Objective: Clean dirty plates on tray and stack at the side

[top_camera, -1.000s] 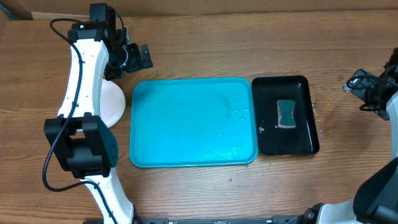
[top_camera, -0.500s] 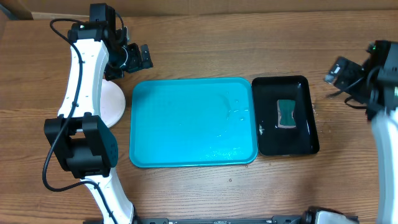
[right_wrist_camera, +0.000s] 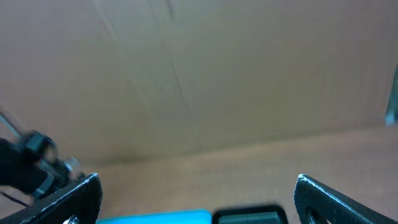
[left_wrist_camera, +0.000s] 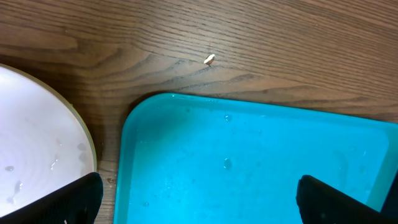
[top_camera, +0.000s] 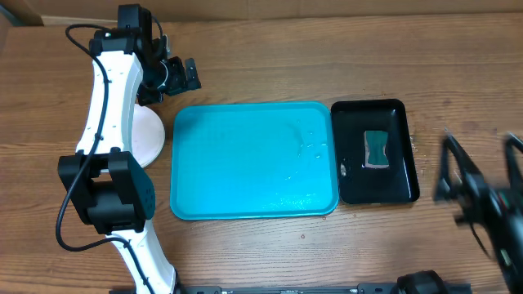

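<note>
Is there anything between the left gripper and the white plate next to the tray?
Nothing visible stands in the way. The open left gripper hangs over the tray near its corner. The white plate lies just beside that corner, and only a narrow strip of bare table separates the two.

My left arm [top_camera: 110, 98] reaches up the left side with its elbow low. The wrist is bent so the left gripper [top_camera: 190, 73] points almost straight down, jaws wide apart and empty. My right gripper [top_camera: 478, 167] shows blurred at the far right, jaws spread wide too, holding nothing.
</note>
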